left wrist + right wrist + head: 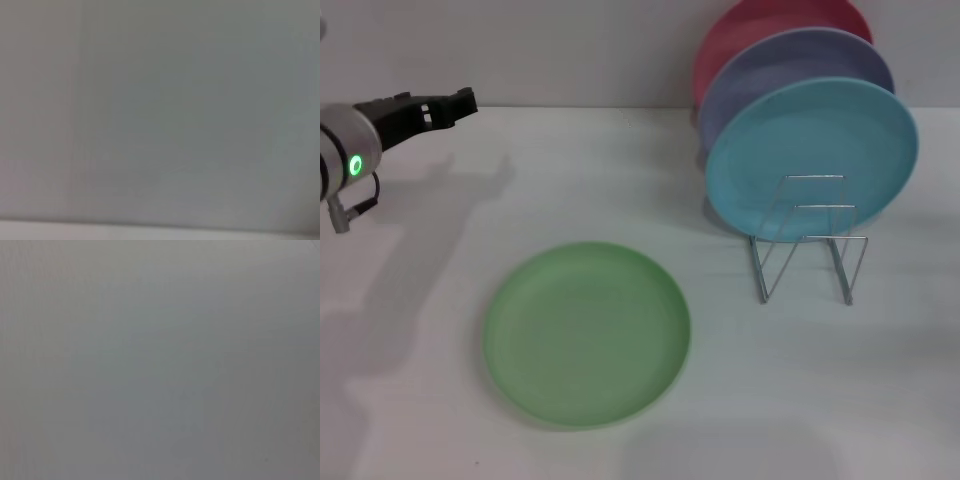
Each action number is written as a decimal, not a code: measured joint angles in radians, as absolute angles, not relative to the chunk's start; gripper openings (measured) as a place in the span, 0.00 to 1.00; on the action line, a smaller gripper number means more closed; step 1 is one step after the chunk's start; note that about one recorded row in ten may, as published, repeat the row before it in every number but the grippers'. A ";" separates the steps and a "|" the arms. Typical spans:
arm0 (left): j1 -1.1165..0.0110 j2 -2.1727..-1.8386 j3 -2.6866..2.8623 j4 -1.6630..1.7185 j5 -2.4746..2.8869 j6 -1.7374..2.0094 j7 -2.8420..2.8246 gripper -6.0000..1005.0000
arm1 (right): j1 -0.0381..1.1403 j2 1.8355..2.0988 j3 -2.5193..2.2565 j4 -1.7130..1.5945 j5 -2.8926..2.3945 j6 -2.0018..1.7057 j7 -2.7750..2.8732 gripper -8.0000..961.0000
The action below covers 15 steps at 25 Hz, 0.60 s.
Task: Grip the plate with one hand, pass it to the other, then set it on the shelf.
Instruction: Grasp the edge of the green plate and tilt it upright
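Opening step, grasp not yet begun. The light green plate lies flat on the worktop, well apart from the left tool, which hangs raised at the far left, touching and holding nothing; its opening cannot be told. Next it must descend to the plate's rim. The shelf stands beside, bearing three plates. The right tool is out of view.

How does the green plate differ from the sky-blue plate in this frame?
The green plate lies flat on the white table; the sky-blue plate stands nearly upright in the wire rack. The green one sits alone, touching nothing else, while the sky-blue one is at the front of a row, ahead of a lavender plate and a pink plate. They differ in colour. Both are round, plain and similar in size.
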State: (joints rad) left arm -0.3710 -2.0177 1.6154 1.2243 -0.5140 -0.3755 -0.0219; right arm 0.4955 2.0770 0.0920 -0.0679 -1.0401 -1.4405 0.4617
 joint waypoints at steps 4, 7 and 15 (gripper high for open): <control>-0.380 -2.061 1.493 1.341 -0.525 -0.616 0.086 0.81 | 0.496 2.077 0.092 -0.069 -1.040 -1.440 0.462 0.73; -0.396 -2.059 1.453 1.396 -0.560 -0.783 0.115 0.81 | 0.497 2.075 0.090 -0.072 -1.040 -1.441 0.462 0.73; -0.472 -2.060 1.296 1.460 -0.612 -1.238 0.204 0.81 | 0.498 2.075 0.079 -0.099 -1.040 -1.440 0.462 0.73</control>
State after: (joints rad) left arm -0.4718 -2.0601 1.2962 1.4599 -0.6123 -1.2377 0.2037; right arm 0.4985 2.0750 0.0786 -0.0985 -1.0401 -1.4404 0.4616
